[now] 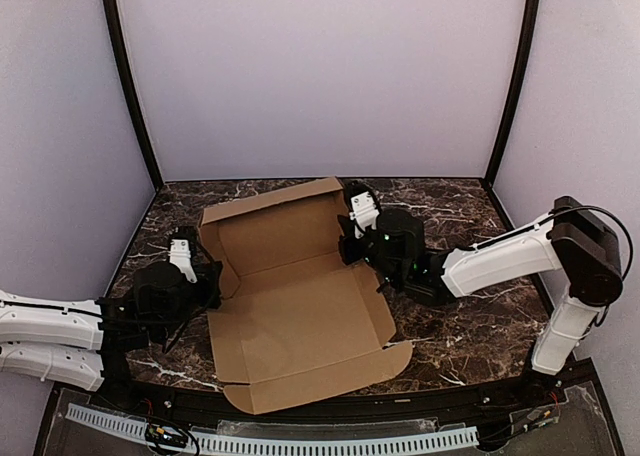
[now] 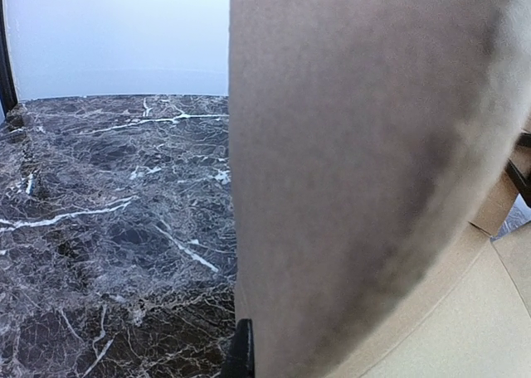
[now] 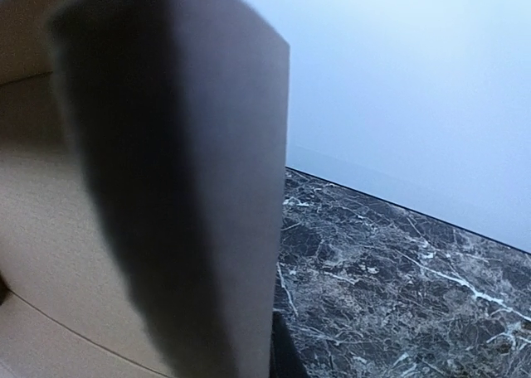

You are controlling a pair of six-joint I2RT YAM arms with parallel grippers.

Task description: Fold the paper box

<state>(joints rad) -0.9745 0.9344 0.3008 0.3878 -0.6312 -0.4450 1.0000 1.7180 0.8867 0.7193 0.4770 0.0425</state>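
Note:
The paper box point(image 1: 300, 316) is a brown cardboard sheet lying open mid-table, its back panel point(image 1: 275, 231) raised. My left gripper point(image 1: 207, 274) is at the box's left side flap. In the left wrist view that flap point(image 2: 365, 162) stands upright and fills the right half, with one black finger point(image 2: 241, 353) pressed on its outer face; the other finger is hidden behind it. My right gripper point(image 1: 349, 240) is at the right side flap. In the right wrist view that flap point(image 3: 182, 187) stands upright, with one dark finger point(image 3: 286, 353) against its outer face.
The dark marble table point(image 1: 460, 326) lies bare to the right and left of the box. Black frame posts point(image 1: 130, 86) stand at the back corners before white walls. A ribbed strip point(image 1: 300, 444) runs along the near edge.

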